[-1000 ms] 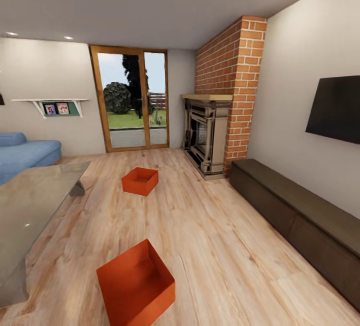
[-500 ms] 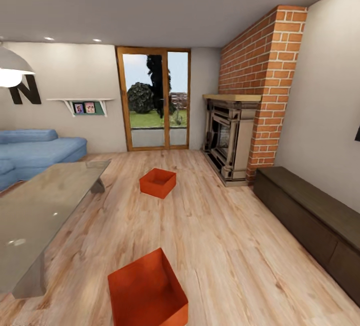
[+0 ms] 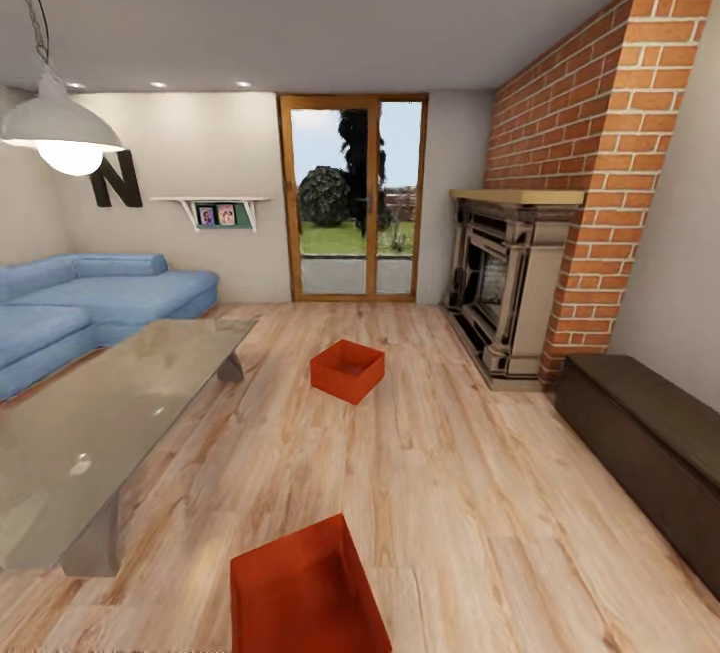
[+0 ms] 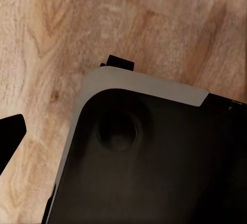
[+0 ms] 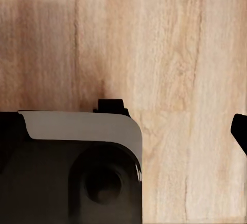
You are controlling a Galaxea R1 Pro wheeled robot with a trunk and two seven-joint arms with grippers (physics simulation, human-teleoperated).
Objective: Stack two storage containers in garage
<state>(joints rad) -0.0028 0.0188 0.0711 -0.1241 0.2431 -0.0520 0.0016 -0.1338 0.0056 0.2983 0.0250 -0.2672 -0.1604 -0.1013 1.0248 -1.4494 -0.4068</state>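
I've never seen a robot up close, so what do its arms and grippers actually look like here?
The left fingertip and right fingertip are plain black tapered slivers. Near each sits a black robot housing with a rounded pale-grey rim and a round recess. No cables or markings are visible.

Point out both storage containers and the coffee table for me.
Near storage container [image 3: 300,598]: head view, inside floor.
Far storage container [image 3: 346,373]: head view, front wall.
Coffee table [image 3: 110,403]: head view, bare glass top.
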